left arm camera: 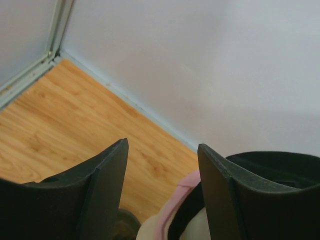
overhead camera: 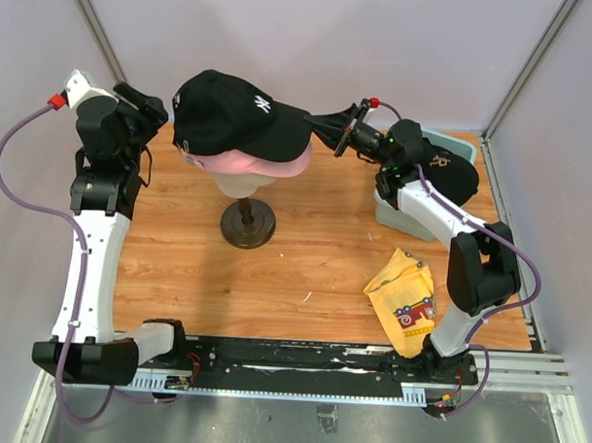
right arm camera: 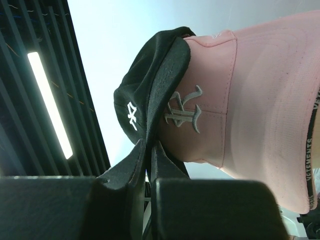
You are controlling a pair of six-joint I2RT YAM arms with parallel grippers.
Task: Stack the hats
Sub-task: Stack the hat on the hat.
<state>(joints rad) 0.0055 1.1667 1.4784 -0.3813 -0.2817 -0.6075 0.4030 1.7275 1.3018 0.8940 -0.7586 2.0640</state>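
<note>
The mannequin head (overhead camera: 241, 186) stands on its round dark base (overhead camera: 247, 223) toward the rear left of the wooden table (overhead camera: 304, 280). Both stacked hats sit on it. The pink cap (overhead camera: 264, 164) is pulled onto the head, and the black cap (overhead camera: 227, 110) with a white logo lies over it, covering most of it. Both brims point to the right of the head (in the right wrist view the black brim crosses the pink cap's embroidered front panel).

The right gripper (overhead camera: 346, 136) reaches in from the right of the head, its fingers pinched tight on the tip of the black cap's brim. The left gripper (overhead camera: 156, 112) hangs just left of the head, at the caps' back edges. Its jaws are parted with nothing between them. Through that gap its own camera sees wood and the rear wall, with the black cap's rim just beside one finger (left arm camera: 235, 200).

To the right of the head, behind the right arm, a pale teal bin (overhead camera: 462, 145) sits at the table's right edge and holds a dark cap (overhead camera: 451, 173). Right of the head and further forward, a yellow cloth (overhead camera: 407, 295) with red print lies near the front edge. Bare wood spreads in front of the base and between the base and the bin. The rear wall runs close behind the head.
</note>
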